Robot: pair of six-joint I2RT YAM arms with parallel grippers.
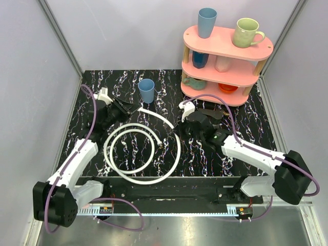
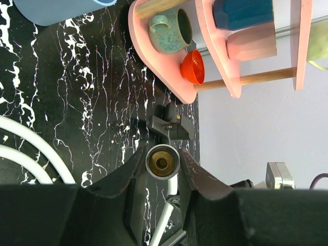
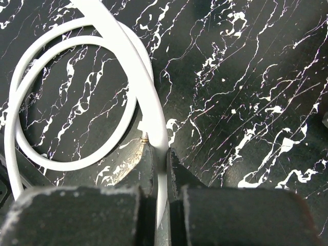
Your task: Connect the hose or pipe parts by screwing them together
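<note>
The white hose (image 1: 145, 180) lies in loops on the black marbled table. In the left wrist view its silver fitting with a brass bore (image 2: 162, 161) faces the camera. My left gripper (image 2: 163, 163) is shut on that fitting, at the back left (image 1: 128, 108). My right gripper (image 3: 162, 156) is shut on the white hose (image 3: 134, 61) further along, right of the loops (image 1: 180, 128). A small brass fitting (image 3: 144, 137) on an inner loop's end lies just left of the right fingers, also seen on the table (image 1: 163, 144).
A blue cup (image 1: 146, 90) stands just behind the left gripper. A pink three-tier shelf (image 1: 225, 61) with mugs and cups fills the back right, close behind the right gripper. Grey walls enclose the table on three sides.
</note>
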